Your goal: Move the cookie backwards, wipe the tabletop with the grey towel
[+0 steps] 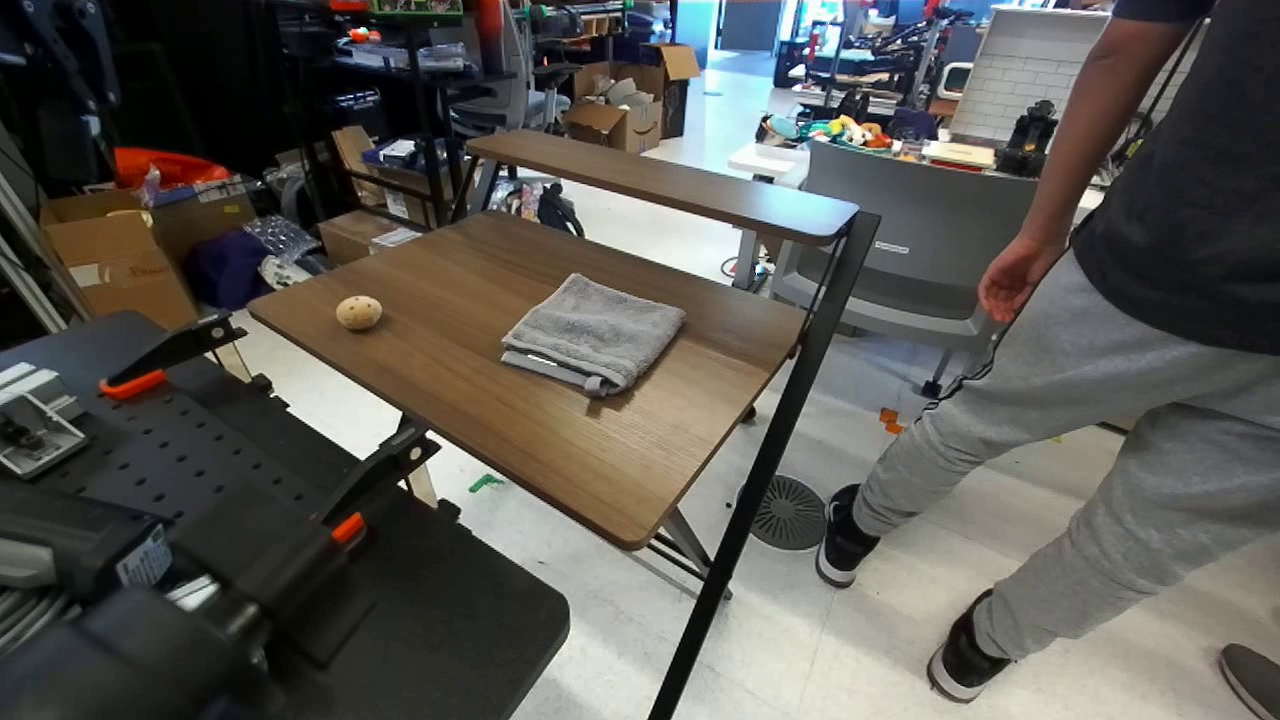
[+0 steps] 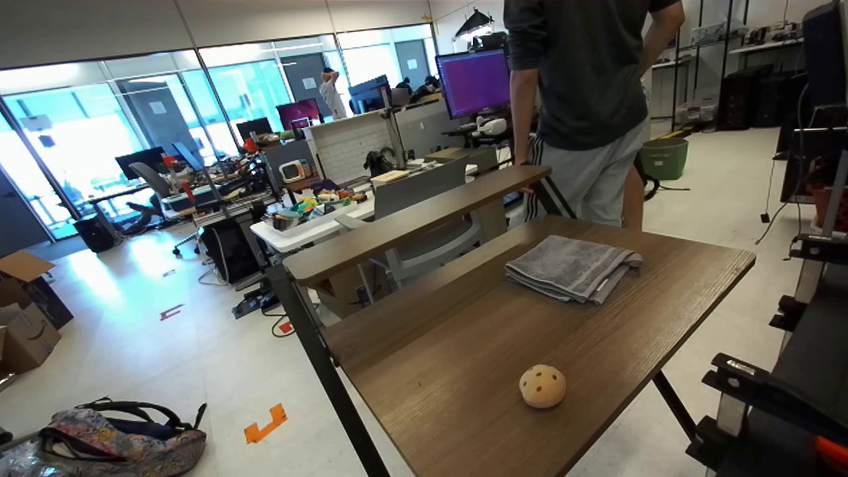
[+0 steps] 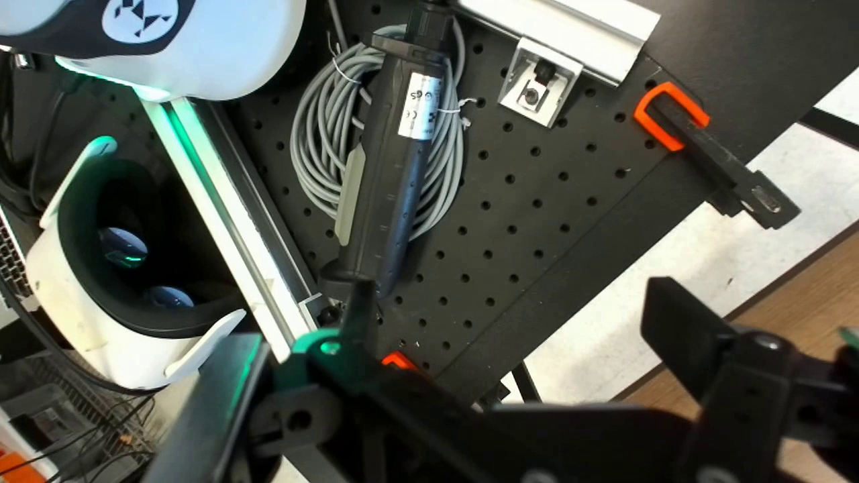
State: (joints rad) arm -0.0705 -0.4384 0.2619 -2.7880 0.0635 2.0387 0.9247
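Jaws spread wide fill the lower part of the wrist view, their dark fingertips (image 3: 678, 322) well apart, with the black pegboard (image 3: 510, 268) and a strip of pale floor (image 3: 604, 349) visible between them. On the pegboard lies a coil of grey cable (image 3: 312, 147), and a labelled black tool (image 3: 389, 174) rests across the coil. Beside these runs a silver rail (image 3: 228, 221), and past the rail sits a white headset (image 3: 121, 282). An orange-ended clamp (image 3: 725, 161) sits at the pegboard's edge. Across the strip of floor stands the brown wood-grain bench (image 1: 470, 290), which both exterior views show more fully. On it rests the cookie (image 1: 359, 313), round, tan and dotted with dark spots, close to the long edge that faces the pegboard. Well apart from the cookie, the grey towel (image 1: 595, 335) lies flat on the bench, folded roughly square in several layers. Along the bench's opposite long side runs a narrower wooden shelf (image 1: 660, 185), raised on a black frame (image 1: 772, 450), with a grey chair (image 1: 930, 280) just beyond it. A dark-shirted person (image 1: 1180, 190) stands near the end of the bench closer to the towel. In an exterior view, a patterned backpack (image 2: 126, 437) lies on the floor.
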